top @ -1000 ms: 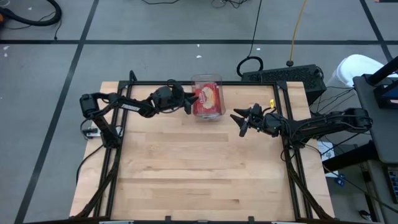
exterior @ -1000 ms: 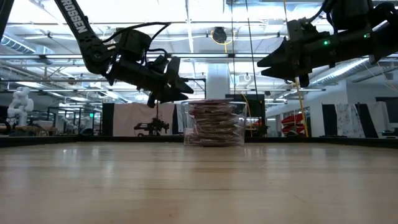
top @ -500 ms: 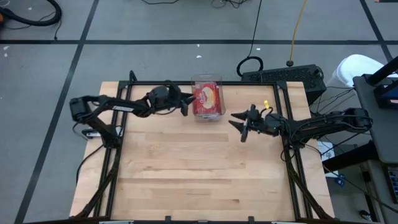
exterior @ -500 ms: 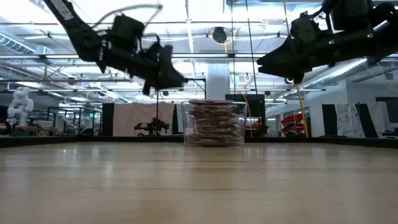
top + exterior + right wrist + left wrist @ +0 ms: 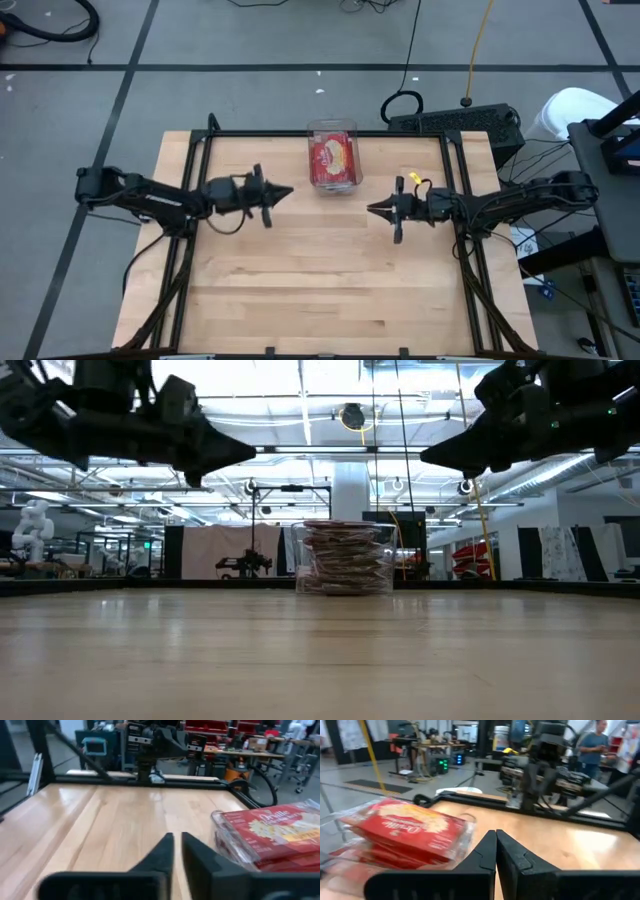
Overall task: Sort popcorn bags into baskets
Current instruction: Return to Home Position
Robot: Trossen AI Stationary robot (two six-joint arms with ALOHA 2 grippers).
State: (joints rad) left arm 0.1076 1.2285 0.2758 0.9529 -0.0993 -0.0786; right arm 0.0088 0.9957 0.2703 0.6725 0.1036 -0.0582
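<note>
Both arms have backed away from the bin since a second ago. The left gripper (image 5: pixel 288 191) has gone farthest and now hangs over the left half of the bench (image 5: pixel 320 290); the right gripper (image 5: pixel 372 209) hovers right of centre. Your clear plastic bin (image 5: pixel 333 126) sits at the bench's far edge, with the red popcorn packs (image 5: pixel 334 160) stacked inside to about its rim. Judge them light, flat, pliable and slick in their film, so pinch one gently across a short edge. The left fingers (image 5: pixel 482 857) press together and the right fingers (image 5: pixel 159 854) nearly so; both are empty.
</note>
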